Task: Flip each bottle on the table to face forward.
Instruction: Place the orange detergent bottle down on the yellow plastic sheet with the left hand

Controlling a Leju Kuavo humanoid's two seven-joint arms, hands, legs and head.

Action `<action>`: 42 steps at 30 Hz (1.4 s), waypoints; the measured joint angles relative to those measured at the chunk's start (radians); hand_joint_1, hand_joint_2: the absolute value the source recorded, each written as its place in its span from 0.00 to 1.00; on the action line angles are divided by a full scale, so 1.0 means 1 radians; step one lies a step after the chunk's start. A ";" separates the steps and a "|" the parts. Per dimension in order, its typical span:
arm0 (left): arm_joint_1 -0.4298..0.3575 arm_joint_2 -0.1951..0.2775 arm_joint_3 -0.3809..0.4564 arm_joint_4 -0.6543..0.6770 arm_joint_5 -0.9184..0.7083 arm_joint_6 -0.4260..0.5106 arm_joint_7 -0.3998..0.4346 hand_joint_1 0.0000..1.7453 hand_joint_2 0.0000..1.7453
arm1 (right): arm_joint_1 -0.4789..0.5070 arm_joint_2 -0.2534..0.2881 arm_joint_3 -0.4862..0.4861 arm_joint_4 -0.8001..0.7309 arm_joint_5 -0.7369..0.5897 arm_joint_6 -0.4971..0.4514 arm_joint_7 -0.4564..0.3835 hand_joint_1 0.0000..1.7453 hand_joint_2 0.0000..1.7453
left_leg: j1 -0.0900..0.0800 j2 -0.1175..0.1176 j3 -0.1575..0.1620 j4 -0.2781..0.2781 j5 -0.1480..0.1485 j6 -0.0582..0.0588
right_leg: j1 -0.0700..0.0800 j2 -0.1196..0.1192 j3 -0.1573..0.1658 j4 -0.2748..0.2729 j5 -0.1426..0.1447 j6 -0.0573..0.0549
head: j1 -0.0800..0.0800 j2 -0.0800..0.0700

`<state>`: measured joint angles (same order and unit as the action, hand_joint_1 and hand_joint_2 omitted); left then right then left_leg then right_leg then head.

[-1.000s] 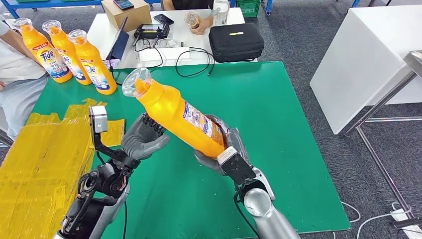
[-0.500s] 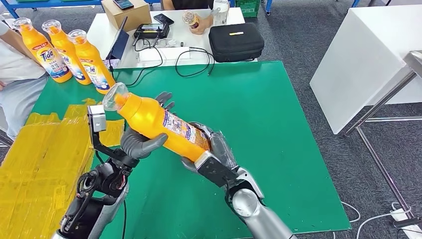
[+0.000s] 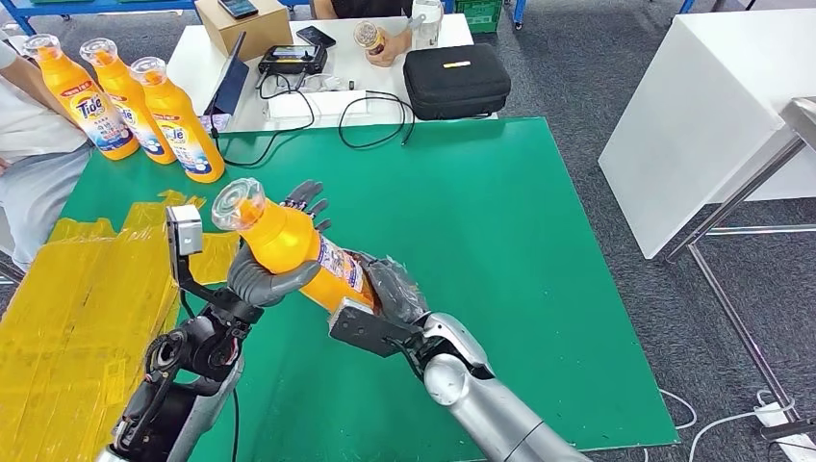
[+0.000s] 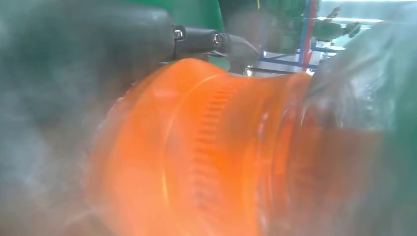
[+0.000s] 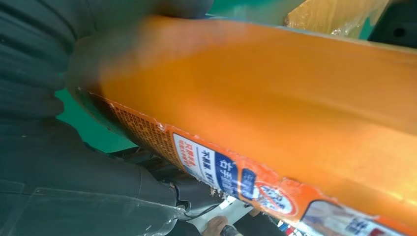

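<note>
Your left hand [image 3: 269, 274] and right hand [image 3: 385, 289] both grasping the orange detergent bottle [image 3: 289, 245], its base hidden by right fingers, cap blurred in the left wrist view, green table [image 3: 500, 221] beneath.

left arm [image 3: 183, 385]: black frame, exposed black cables, small silver camera block
right arm [image 3: 481, 399]: smooth silver shell
hands: dark grey, thick thumbs

An orange bottle [image 5: 275, 93] runs slantwise across the right wrist view, very close to the lens. A label [image 5: 231, 174] with blue panels and small print lies along its edge. The right hand [image 5: 44, 64], dark and ribbed, wraps the bottle's end and holds it. Green desk [image 5: 78, 120] shows in a gap beside the hand, and crinkled yellow wrapping [image 5: 334, 14] sits beyond the bottle.
</note>
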<state>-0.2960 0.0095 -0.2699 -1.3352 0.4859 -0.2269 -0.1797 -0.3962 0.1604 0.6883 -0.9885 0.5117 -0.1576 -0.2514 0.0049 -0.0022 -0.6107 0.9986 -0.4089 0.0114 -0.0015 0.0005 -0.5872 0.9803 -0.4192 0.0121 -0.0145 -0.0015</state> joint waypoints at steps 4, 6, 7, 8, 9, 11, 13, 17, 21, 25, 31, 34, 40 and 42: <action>0.002 0.000 0.005 0.004 0.000 0.003 -0.001 1.00 1.00 | -0.006 0.002 0.004 0.011 -0.001 -0.002 0.000 1.00 1.00 | 0.000 0.000 0.000 0.000 0.000 0.000 | 0.000 0.000 -0.001 0.000 0.000 0.000 | 0.000 0.000; 0.002 0.000 0.007 0.004 0.000 0.006 -0.002 1.00 1.00 | -0.006 0.003 0.004 0.013 -0.005 -0.003 0.000 1.00 1.00 | 0.000 0.000 0.000 0.000 0.000 0.000 | 0.000 0.000 -0.001 0.000 0.000 0.000 | 0.000 0.000; 0.002 0.000 0.007 0.004 -0.001 0.007 -0.002 1.00 1.00 | -0.006 0.003 0.004 0.013 -0.008 -0.004 0.000 1.00 1.00 | 0.000 0.000 0.000 0.000 0.000 0.000 | 0.000 0.000 -0.001 0.000 0.000 0.000 | 0.000 0.000; 0.002 0.000 0.008 0.004 -0.002 0.008 -0.003 1.00 1.00 | -0.006 0.003 0.004 0.013 -0.011 -0.004 0.000 1.00 1.00 | 0.000 0.000 0.000 0.000 0.000 0.000 | 0.000 0.000 -0.001 0.000 0.000 0.000 | 0.000 0.000; 0.003 0.000 0.008 0.004 -0.004 0.009 -0.003 1.00 1.00 | -0.006 0.003 0.004 0.013 -0.013 -0.004 0.000 1.00 1.00 | 0.000 0.000 0.000 0.000 0.000 0.000 | 0.000 0.000 -0.001 0.000 0.000 0.000 | 0.000 0.000; 0.003 0.000 0.008 0.004 -0.007 0.009 -0.004 1.00 1.00 | -0.005 0.003 0.004 0.013 -0.016 -0.004 0.000 1.00 1.00 | 0.000 0.000 0.000 0.000 0.000 0.000 | 0.000 0.000 -0.001 0.000 0.000 0.000 | 0.000 0.000; 0.003 0.000 0.008 0.004 -0.009 0.010 -0.005 1.00 1.00 | -0.005 0.003 0.004 0.013 -0.017 -0.004 -0.001 1.00 1.00 | 0.000 0.001 0.000 0.000 0.000 0.000 | 0.000 0.000 -0.001 0.000 0.000 0.000 | 0.000 0.000; 0.003 -0.001 0.009 0.005 -0.011 0.012 -0.006 1.00 1.00 | -0.002 0.005 0.004 0.012 -0.020 -0.006 -0.002 1.00 1.00 | 0.000 0.001 0.000 0.000 0.000 0.000 | 0.000 0.000 -0.001 0.000 0.000 0.000 | 0.000 0.000; 0.003 -0.001 0.009 0.006 -0.011 0.014 -0.006 1.00 1.00 | -0.001 0.006 0.004 0.012 -0.021 -0.006 -0.002 1.00 1.00 | 0.000 0.001 0.000 0.000 0.000 0.000 | 0.000 0.000 -0.001 0.000 0.000 0.000 | 0.000 0.000; 0.003 -0.001 0.009 0.006 -0.011 0.014 -0.006 1.00 1.00 | 0.000 0.006 0.004 0.012 -0.021 -0.007 -0.002 1.00 1.00 | 0.000 0.001 0.000 0.000 0.000 0.000 | 0.000 0.000 -0.001 0.000 0.000 0.000 | 0.000 0.000; 0.004 -0.003 0.008 0.006 -0.021 0.022 -0.012 1.00 1.00 | 0.013 0.006 0.003 0.001 -0.035 -0.030 -0.008 0.00 1.00 | 0.000 0.001 0.000 0.000 0.000 0.000 | 0.000 0.000 -0.001 0.000 0.000 0.000 | 0.000 0.000; 0.003 -0.005 0.007 0.004 -0.052 0.055 -0.023 1.00 1.00 | 0.038 0.004 -0.001 -0.028 -0.060 -0.054 -0.022 0.00 1.00 | 0.000 0.001 0.000 0.000 0.000 0.000 | 0.000 0.000 -0.001 0.000 0.000 0.000 | 0.000 0.000; 0.002 0.011 0.038 -0.029 -0.320 0.295 -0.105 1.00 1.00 | 0.148 -0.033 -0.062 -0.253 -0.157 -0.097 -0.063 0.00 1.00 | 0.000 0.000 -0.002 0.000 0.000 0.000 | 0.000 0.000 -0.001 0.000 0.000 0.000 | 0.000 0.000; 0.006 0.022 0.063 -0.042 -0.388 0.352 -0.117 1.00 1.00 | 0.188 -0.052 -0.094 -0.351 -0.176 -0.103 -0.066 0.00 1.00 | 0.000 0.000 -0.002 0.000 0.000 0.000 | 0.000 0.000 -0.001 0.000 0.000 0.000 | 0.000 0.000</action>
<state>-0.2904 0.0319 -0.2064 -1.3772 0.0977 0.1256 -0.2965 -0.2078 0.1083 0.5941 -1.3392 0.3357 -0.2604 -0.3169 0.0049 -0.0025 -0.6123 0.9985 -0.4091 0.0113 -0.0015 0.0004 -0.5884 0.9802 -0.4193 0.0122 -0.0141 -0.0017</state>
